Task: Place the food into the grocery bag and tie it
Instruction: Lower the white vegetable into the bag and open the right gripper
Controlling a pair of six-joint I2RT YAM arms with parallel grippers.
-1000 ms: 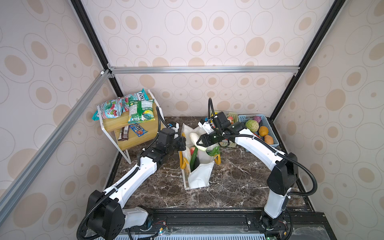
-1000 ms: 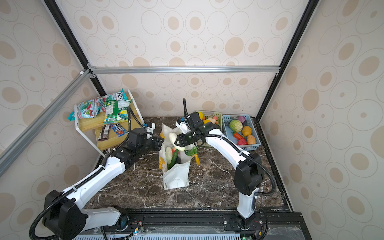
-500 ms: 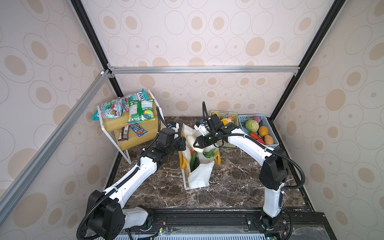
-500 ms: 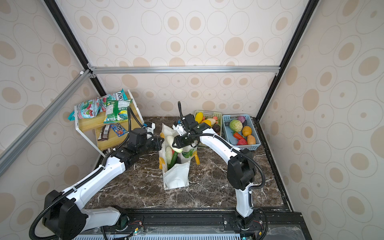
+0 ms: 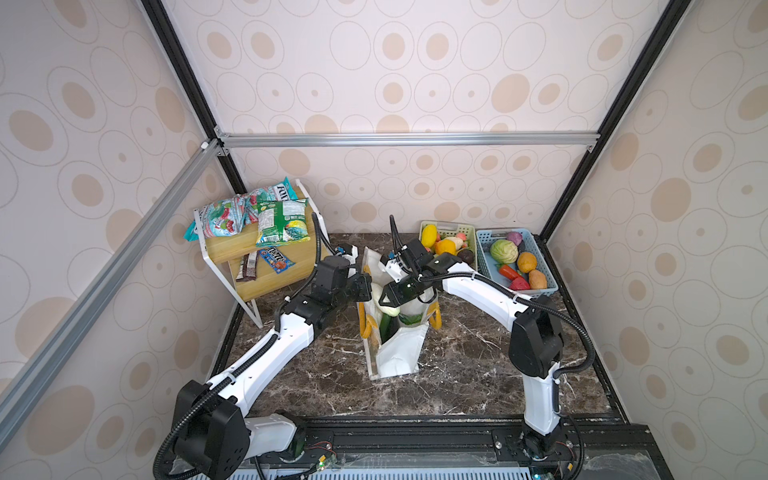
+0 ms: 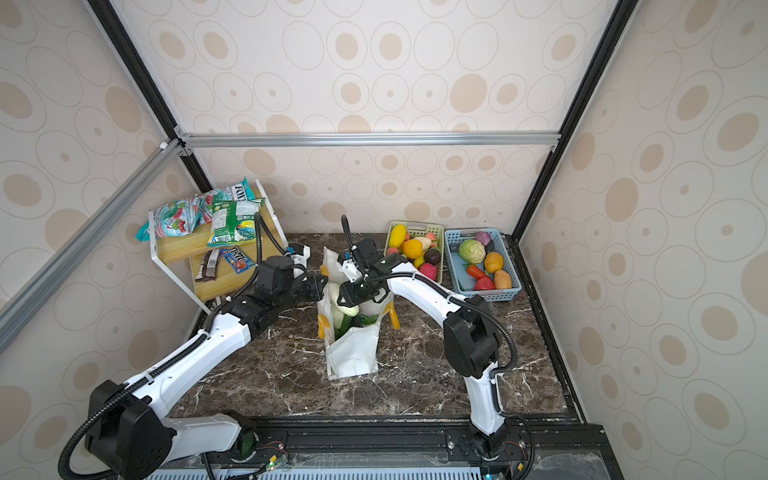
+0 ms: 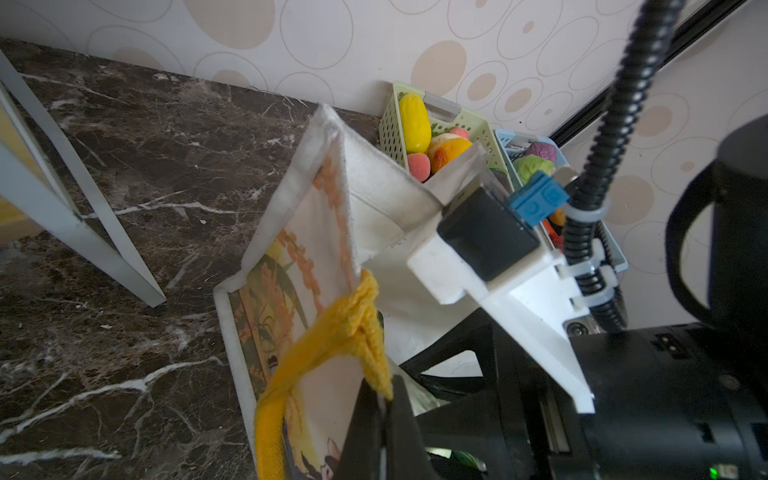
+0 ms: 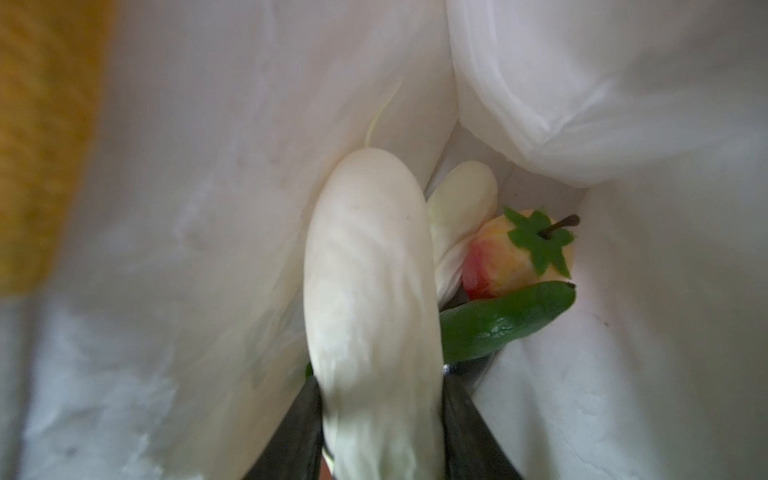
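Observation:
The white grocery bag (image 5: 397,357) (image 6: 353,353) stands open on the marble table between both arms. My left gripper (image 7: 384,401) (image 5: 368,286) is shut on the bag's rim where the yellow handle (image 7: 332,332) joins it, holding that side up. My right gripper (image 8: 380,415) (image 5: 388,299) is down in the bag's mouth, shut on a long pale vegetable (image 8: 370,291) (image 6: 348,309). Below it inside the bag (image 8: 208,166) lie a green cucumber (image 8: 507,320), a red-yellow apple (image 8: 519,257) and another pale piece (image 8: 461,199).
A green basket (image 5: 449,226) and a blue basket (image 5: 540,289) with more fruit and vegetables stand at the back right. A wooden rack (image 5: 266,286) with snack packets (image 5: 278,220) and candy bars stands at the back left, close behind my left arm.
My right arm has lowered the pale vegetable into the bag's mouth. The left gripper has kept its hold on the rim.

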